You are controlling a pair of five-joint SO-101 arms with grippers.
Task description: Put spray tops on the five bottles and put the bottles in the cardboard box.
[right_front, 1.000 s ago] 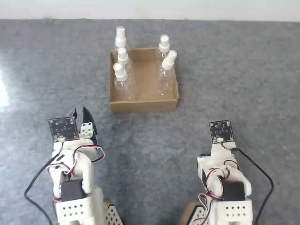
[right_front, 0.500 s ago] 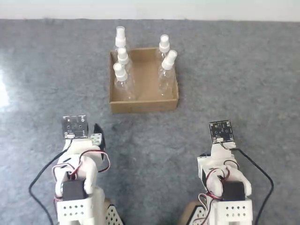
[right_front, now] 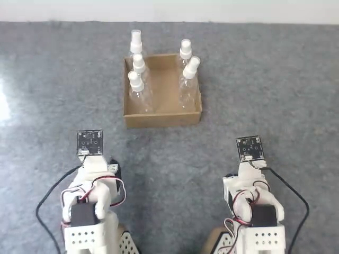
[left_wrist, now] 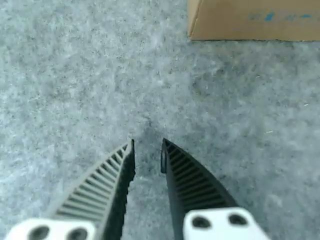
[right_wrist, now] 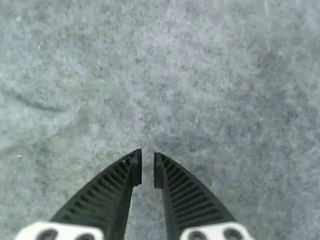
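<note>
High view: I'm seeing bottles [right_front: 140,91] in the box [right_front: 161,118] toward the surface's far edge; left gripper [left_wrist: 147,149] slightly parted, right gripper [right_wrist: 147,164] closed, both empty.

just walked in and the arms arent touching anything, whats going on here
The job looks about finished. All five bottles, each with a white spray top, appear to stand inside the cardboard box on the grey table. Neither arm is handling anything. The left gripper and right gripper hang empty above the table, short of the box, the left slightly open and the right shut.
</note>
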